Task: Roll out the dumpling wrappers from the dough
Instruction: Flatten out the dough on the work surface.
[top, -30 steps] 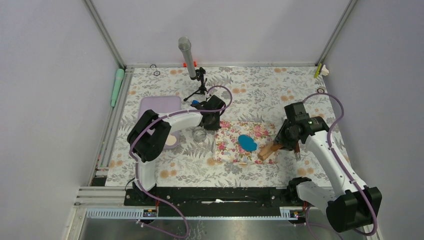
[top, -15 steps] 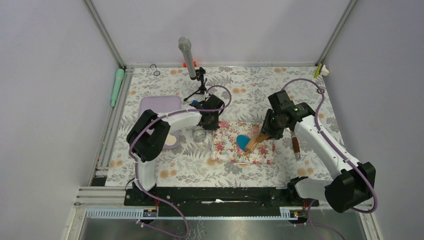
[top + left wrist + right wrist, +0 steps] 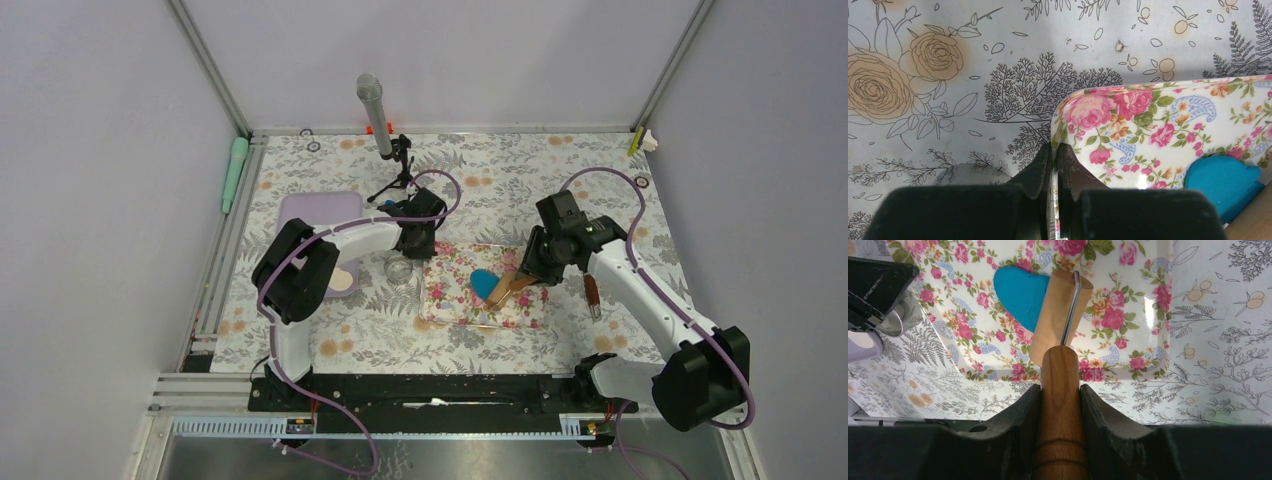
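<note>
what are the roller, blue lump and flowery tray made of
Roller: bare wood, grain showing, satin finish, on a thin metal wire frame.
Blue dough: seemingly soft clay, matte, flattened with rounded edges.
Floral tray: glossy printed surface with glare and a raised rim, perhaps melamine or enamelled metal.

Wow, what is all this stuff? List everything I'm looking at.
tablecloth: one, white with grey and orange flowers, spread under everything.
floral tray: one, pink roses, centre.
dough: one flat piece, bright blue, on the floral tray.
wooden roller: one, brown, drum over the dough's edge.
glass cup: one, clear, left of the floral tray.
lilac tray: one, far left.
microphone: one, grey, tilted, at the back.
green tool: one, off the tablecloth's left edge.
brown-handled tool: one, right of the floral tray.
left gripper: one, black, shut on the floral tray's corner.
right gripper: one, black, shut on the wooden roller's handle.
</note>
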Controlling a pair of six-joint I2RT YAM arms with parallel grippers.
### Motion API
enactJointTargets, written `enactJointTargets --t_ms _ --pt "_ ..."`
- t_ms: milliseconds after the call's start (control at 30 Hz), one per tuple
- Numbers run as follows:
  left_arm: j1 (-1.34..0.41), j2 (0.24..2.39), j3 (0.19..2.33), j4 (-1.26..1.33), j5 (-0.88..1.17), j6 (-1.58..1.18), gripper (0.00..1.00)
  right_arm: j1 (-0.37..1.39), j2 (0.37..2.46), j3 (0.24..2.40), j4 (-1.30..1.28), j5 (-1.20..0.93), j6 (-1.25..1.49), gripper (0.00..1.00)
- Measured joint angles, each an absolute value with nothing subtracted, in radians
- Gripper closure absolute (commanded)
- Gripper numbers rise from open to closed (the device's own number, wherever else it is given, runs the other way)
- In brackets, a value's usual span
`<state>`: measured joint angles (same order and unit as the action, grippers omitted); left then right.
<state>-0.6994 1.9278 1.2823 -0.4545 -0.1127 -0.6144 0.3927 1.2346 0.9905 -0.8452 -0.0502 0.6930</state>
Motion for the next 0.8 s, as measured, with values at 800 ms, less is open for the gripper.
enactJointTargets --t_ms 800 --pt "-0.700 1.928 1.282 -0.455 -0.113 -0.610 1.00 0.417 1.180 0.886 -0.670 -0.074 0.720 1.00"
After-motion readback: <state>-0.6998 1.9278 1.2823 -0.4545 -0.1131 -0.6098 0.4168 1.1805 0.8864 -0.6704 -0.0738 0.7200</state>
